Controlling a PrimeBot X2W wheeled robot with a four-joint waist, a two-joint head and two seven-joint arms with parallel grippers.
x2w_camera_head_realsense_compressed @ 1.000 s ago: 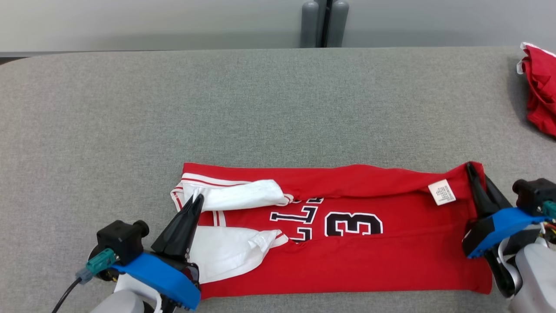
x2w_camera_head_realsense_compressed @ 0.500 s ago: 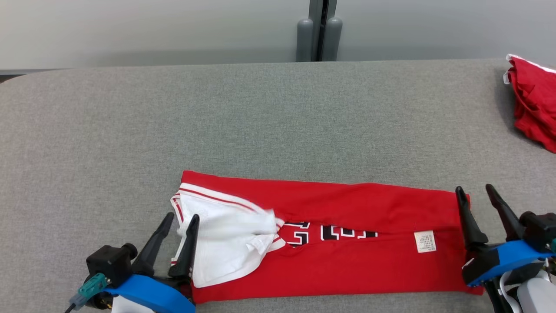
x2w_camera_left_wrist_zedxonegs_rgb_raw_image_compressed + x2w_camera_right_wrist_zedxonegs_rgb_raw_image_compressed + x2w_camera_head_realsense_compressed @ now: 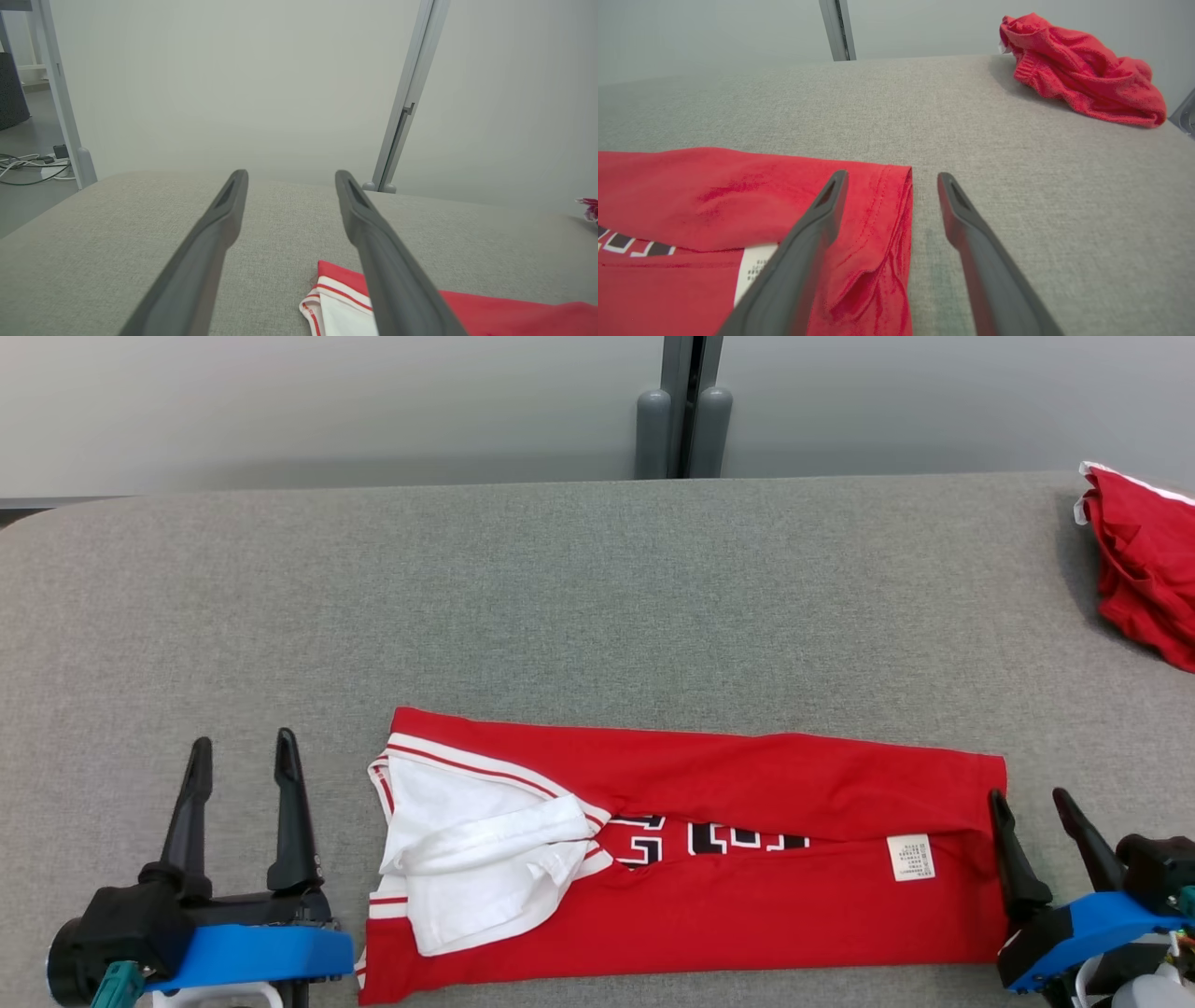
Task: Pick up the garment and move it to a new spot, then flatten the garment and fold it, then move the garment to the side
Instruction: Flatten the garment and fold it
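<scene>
Left gripper (image 3: 243, 739): two long tapered dark fingers; black housing (image 3: 121, 924) behind them; blue mount (image 3: 252, 957) beneath; teal connector (image 3: 117, 982) rearmost. Right gripper (image 3: 1030, 794): same fingers, same blue mount.

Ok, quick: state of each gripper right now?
Left gripper: jaws open, holding nothing, clear of the red jersey.
Right gripper: jaws open, holding nothing, at the jersey's hem end.

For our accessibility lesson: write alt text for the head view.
A red jersey folded into a long strip lies on a grey table, the left gripper and right gripper open at its ends. A crumpled red garment sits far right.
</scene>
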